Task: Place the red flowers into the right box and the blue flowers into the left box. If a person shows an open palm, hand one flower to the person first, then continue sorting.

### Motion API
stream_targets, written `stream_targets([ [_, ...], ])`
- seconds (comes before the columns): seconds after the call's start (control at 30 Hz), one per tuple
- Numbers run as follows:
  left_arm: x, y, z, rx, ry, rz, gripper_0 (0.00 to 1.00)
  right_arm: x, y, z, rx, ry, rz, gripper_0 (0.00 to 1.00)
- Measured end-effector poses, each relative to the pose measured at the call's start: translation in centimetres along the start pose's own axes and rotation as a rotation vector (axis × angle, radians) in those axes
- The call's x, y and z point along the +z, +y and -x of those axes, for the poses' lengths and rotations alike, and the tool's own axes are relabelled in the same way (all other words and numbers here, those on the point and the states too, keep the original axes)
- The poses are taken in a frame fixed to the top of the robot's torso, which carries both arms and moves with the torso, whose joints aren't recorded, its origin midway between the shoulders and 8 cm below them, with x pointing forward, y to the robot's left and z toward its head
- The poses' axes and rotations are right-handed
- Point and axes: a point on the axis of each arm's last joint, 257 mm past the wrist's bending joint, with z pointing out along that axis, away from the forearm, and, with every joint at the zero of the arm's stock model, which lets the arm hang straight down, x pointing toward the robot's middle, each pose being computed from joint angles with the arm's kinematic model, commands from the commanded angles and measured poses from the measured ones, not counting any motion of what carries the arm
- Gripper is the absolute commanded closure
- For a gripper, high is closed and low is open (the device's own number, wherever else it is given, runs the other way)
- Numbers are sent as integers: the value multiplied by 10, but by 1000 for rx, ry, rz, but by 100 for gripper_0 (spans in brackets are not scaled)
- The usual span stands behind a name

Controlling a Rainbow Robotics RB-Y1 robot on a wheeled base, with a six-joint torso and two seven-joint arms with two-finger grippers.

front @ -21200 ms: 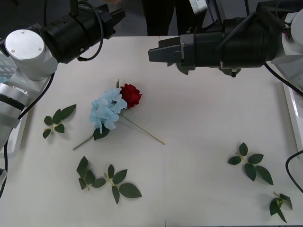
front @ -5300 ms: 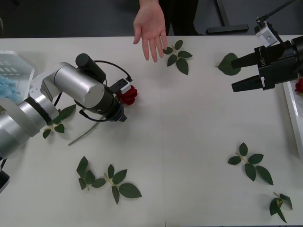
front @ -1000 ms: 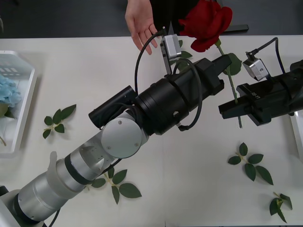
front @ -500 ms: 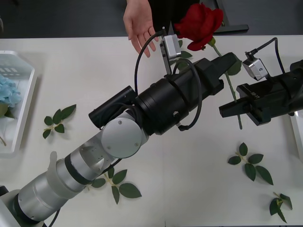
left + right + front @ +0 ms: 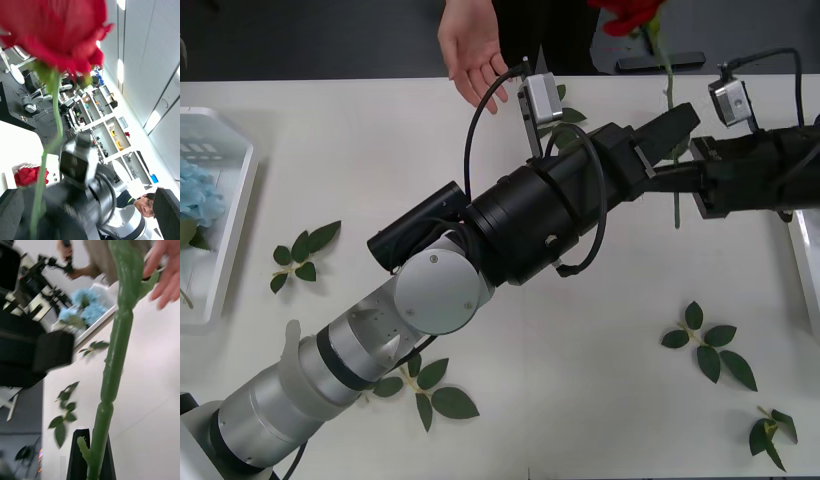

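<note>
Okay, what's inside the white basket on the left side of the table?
Pale blue flowers lie in the left box, against its wall, with a bit of green leaf. The rest of the box runs past the picture's edge, so anything more there is unseen.

A white tabletop [image 5: 560,400] carries loose green leaf sprigs: one near its left side [image 5: 304,255], a cluster at the near edge [image 5: 405,380], and two toward the right [image 5: 710,345] [image 5: 772,432]. The white slotted left box [image 5: 235,215] rests at its left edge.
</note>
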Motion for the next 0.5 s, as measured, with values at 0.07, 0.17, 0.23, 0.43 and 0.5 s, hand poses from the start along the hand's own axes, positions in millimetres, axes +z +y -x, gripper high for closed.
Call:
stream_targets([
  [0.07, 0, 0, 0, 0, 0, 1, 0, -3, -16, 14, -7, -43, -62, 100],
  [0.17, -1, 4, 5, 3, -17, 10, 0, -5, -33, 33, -22, -93, -132, 100],
  [0.23, -4, 9, 10, 15, -18, 18, 0, -5, -46, 50, -47, -128, -182, 100],
  [0.43, -28, 23, 18, 40, 138, 34, 0, 12, -70, 94, -201, -185, -266, 100],
  [0.5, -38, 26, 29, 76, 184, 41, 0, 20, -76, 112, -212, -218, -285, 100],
])
